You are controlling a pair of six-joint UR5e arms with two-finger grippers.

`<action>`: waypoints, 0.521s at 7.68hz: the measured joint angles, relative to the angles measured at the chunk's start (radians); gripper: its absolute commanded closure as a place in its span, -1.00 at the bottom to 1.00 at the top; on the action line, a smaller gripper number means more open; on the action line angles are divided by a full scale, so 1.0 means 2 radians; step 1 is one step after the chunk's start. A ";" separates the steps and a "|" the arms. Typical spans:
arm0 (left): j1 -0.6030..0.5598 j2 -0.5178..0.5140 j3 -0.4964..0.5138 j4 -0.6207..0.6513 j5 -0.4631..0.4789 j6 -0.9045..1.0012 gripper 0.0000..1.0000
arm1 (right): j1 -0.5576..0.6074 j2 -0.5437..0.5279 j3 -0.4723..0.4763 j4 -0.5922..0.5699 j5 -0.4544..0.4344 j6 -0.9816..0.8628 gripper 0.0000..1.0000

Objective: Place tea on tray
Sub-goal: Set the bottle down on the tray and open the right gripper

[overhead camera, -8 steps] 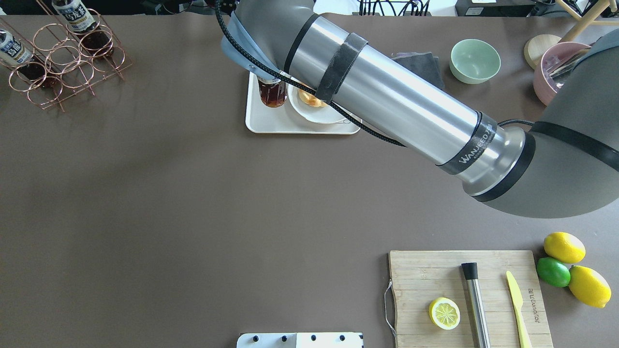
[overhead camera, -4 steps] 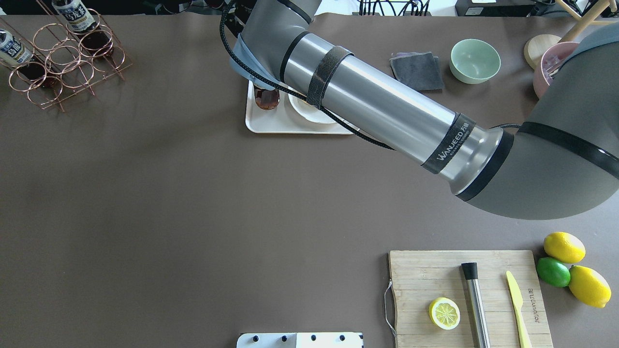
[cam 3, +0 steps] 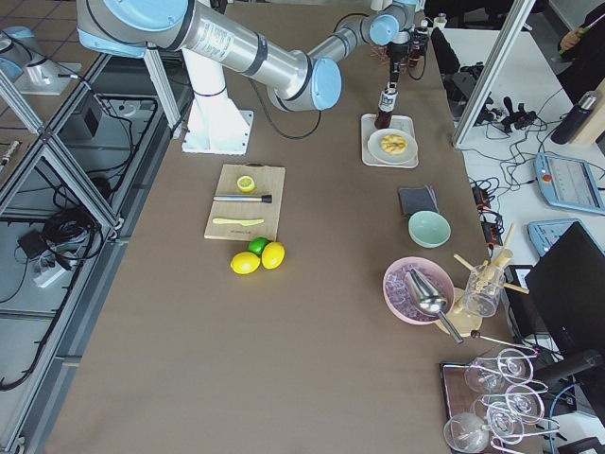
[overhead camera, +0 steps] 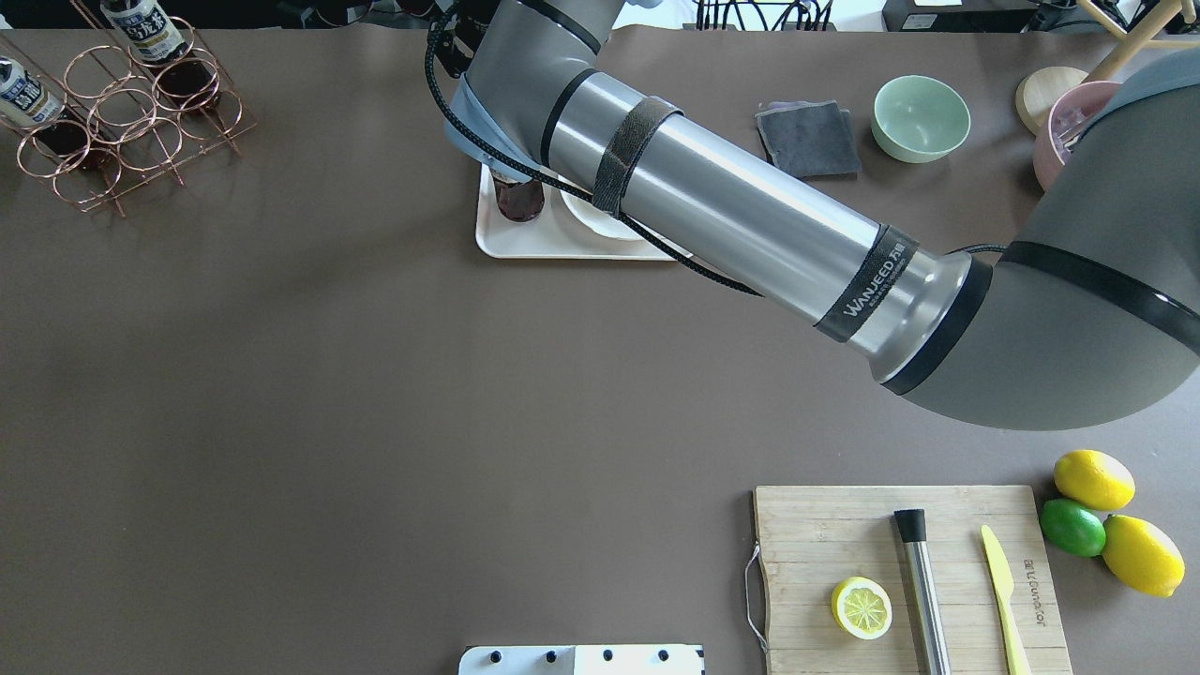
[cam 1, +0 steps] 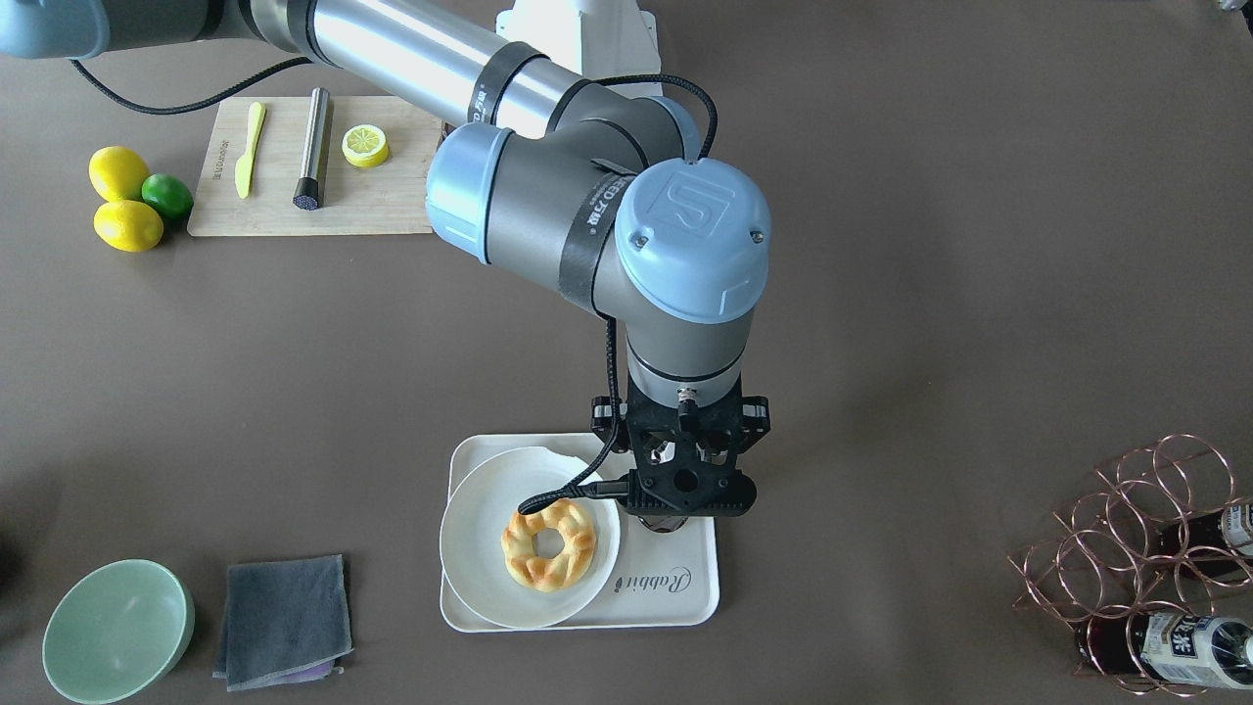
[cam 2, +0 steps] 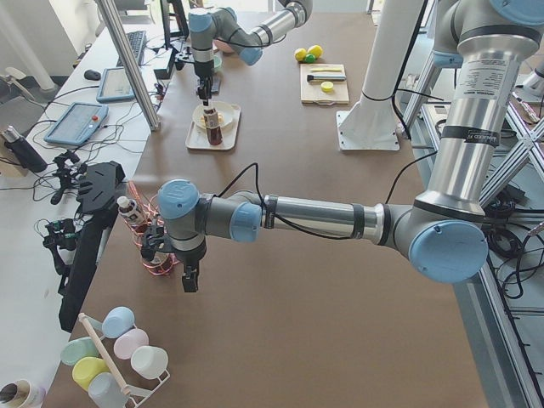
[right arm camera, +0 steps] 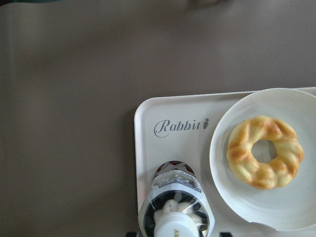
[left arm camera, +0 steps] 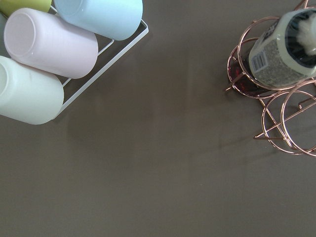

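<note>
The tea (right arm camera: 174,207) stands upright on the cream tray (right arm camera: 148,148), on its bare half next to the "Rabbit" script. In the overhead view only the bottle's dark lower part (overhead camera: 518,199) shows under the arm. My right gripper (cam 1: 685,499) hangs straight above the bottle's cap. Its jaws stand wider than the bottle and do not touch it. In the exterior left view it (cam 2: 204,89) sits a little above the cap. My left gripper (cam 2: 189,280) points down near the copper rack; I cannot tell whether it is open.
A round white plate (cam 1: 480,529) with a doughnut (cam 1: 548,543) fills the tray's other half. A copper rack (overhead camera: 122,112) holds more bottles at the far left. A grey cloth (overhead camera: 808,139) and a green bowl (overhead camera: 921,117) lie beyond the tray. Cutting board (overhead camera: 844,534) near right.
The bottle came down from a raised position onto the tray. The right arm shifted slightly over the tray, and the bottle now stands free below the gripper.
</note>
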 measured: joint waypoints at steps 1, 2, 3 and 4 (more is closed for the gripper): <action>0.000 0.000 0.000 0.000 0.000 0.000 -0.94 | -0.001 0.000 0.000 0.000 -0.002 0.001 -0.99; 0.000 0.000 -0.001 0.000 0.000 -0.001 -0.94 | 0.000 0.000 0.001 -0.001 -0.003 0.001 -0.99; 0.000 0.000 -0.002 0.000 0.000 -0.002 -0.94 | 0.002 0.002 0.004 -0.003 -0.002 0.002 -1.00; 0.000 0.003 -0.005 -0.002 0.000 -0.002 -0.95 | 0.005 0.004 0.015 -0.012 0.003 0.003 -1.00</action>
